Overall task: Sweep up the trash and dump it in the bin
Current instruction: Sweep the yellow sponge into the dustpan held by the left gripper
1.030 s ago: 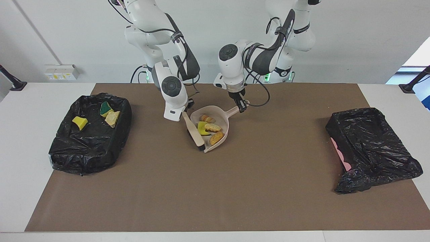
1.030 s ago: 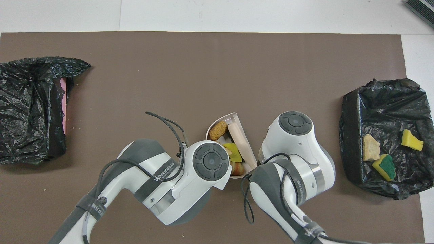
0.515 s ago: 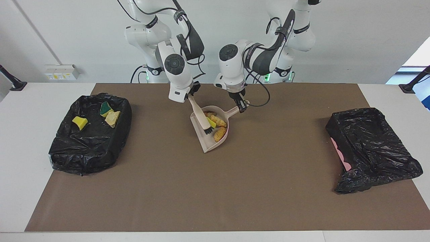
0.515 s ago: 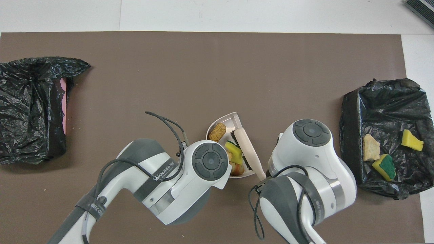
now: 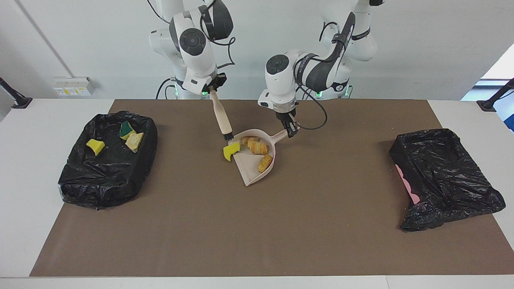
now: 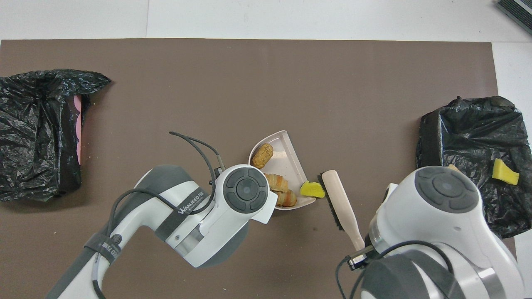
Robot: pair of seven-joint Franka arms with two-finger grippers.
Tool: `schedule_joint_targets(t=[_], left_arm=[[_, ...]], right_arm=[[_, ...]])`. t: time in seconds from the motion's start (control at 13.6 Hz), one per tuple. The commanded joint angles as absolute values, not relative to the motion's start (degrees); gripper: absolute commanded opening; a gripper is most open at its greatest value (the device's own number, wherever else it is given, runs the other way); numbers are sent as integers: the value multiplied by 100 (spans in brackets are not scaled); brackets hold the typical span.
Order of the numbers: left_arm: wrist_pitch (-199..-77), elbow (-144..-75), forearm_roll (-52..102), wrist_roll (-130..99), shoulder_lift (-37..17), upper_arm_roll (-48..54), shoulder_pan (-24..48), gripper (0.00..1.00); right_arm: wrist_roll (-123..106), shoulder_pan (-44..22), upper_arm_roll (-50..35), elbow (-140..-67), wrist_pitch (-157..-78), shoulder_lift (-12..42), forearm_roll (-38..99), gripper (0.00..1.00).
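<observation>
Bin point(image 5: 107, 160) at right arm's end, black-lined: 3 scraps point(image 5: 127, 129) inside; from overhead, right arm's bulk covers 2. Right gripper point(image 5: 211, 86) clenched on brush point(image 5: 222, 116) handle, raised; bristles hang just above yellow sponge point(image 5: 231, 151), which sits below it at dustpan point(image 5: 257, 170) rim, half out. 3 brown lumps point(image 5: 257, 147) in pan. Left gripper point(image 5: 291, 130) grasps pan handle, fingertips hidden overhead by wrist. Second bin point(image 5: 441, 176) well apart toward left arm's end, contents hard to make out.
</observation>
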State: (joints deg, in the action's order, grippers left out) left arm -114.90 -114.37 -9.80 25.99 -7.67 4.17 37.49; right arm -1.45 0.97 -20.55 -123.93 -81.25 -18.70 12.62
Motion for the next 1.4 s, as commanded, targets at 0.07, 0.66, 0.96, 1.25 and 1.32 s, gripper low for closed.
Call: schedule_joint_targets(t=[0.07,0.66,0.96,1.25,1.32], left_arm=[[-11865,-11689,-993,2663,-668,431,3569,0],[-11997,-11926,-993,3146,-589,431,3551,0],[-11909,-11935,-993,3138,-554,431,3560,0],[-11909,-11936,-993,3138,-545,431,3568,0],[-11927,-11936,-993,3173,-554,431,3551,0]], right_arm=[[-332,420,-2101,-12647,-8514,-2083,1213,0],[-353,327,-2162,-13156,-10324,-598,298,0],[-71,-113,-2162,-13315,-10775,-501,1314,0],[500,-553,-2162,-13053,-10723,-440,1960,0],[457,-536,-2145,-13026,-10636,-448,1960,0]])
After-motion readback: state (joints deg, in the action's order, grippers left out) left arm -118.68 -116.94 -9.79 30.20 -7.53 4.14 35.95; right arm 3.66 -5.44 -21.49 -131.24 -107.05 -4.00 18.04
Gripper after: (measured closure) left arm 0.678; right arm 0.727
